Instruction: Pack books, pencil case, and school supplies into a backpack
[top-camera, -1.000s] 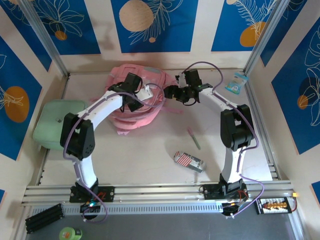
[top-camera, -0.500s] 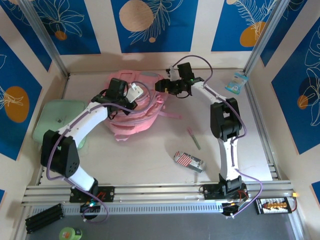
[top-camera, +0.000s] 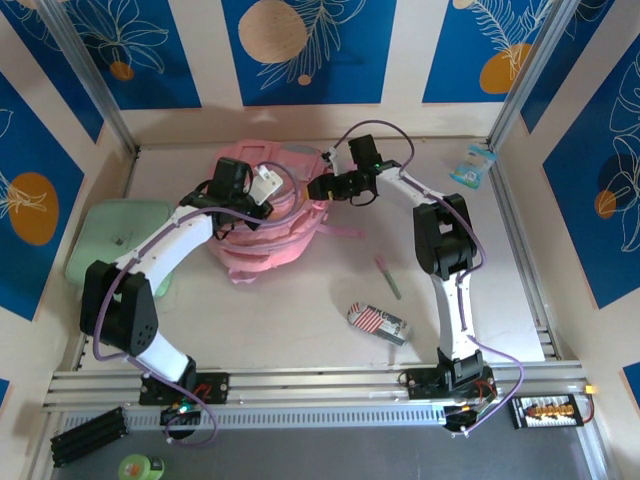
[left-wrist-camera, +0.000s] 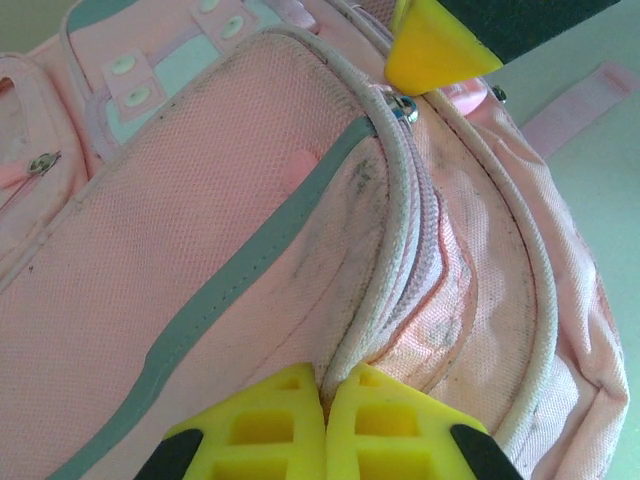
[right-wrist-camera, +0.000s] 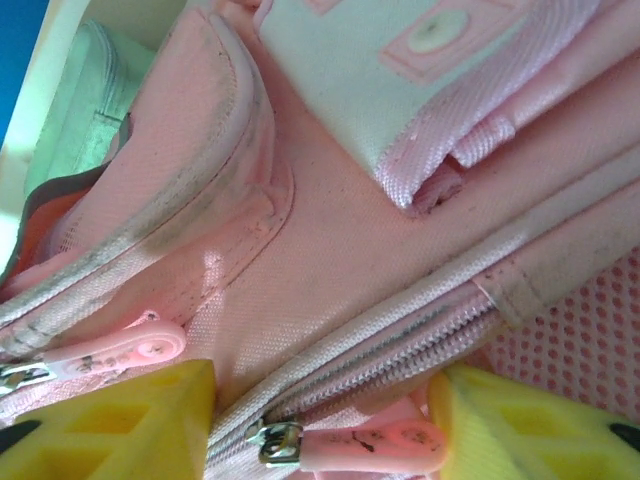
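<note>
Cream-coloured bench (top-camera: 300, 320) carries the pink backpack (top-camera: 265, 230), which lies slumped toward its far side, pockets up. A mint-green flat case (top-camera: 110, 235) sits left of the backpack, just beside it.

The left fingers (top-camera: 264, 190) rest on the top of the backpack. In the left wrist view they are pressed together, pinching a fold of pink fabric beside a zip seam. The right fingers (top-camera: 320, 188) are at the backpack's right edge. In the right wrist view they stand apart, with a pink zip pull (right-wrist-camera: 370, 440) lying between them, gripped by neither.

The striped pencil case (top-camera: 379, 322) lies on the bench well to the near right of the backpack. The green pen (top-camera: 388, 277) lies between the two. A small blue packet (top-camera: 472, 164) sits far right of the backpack.
</note>
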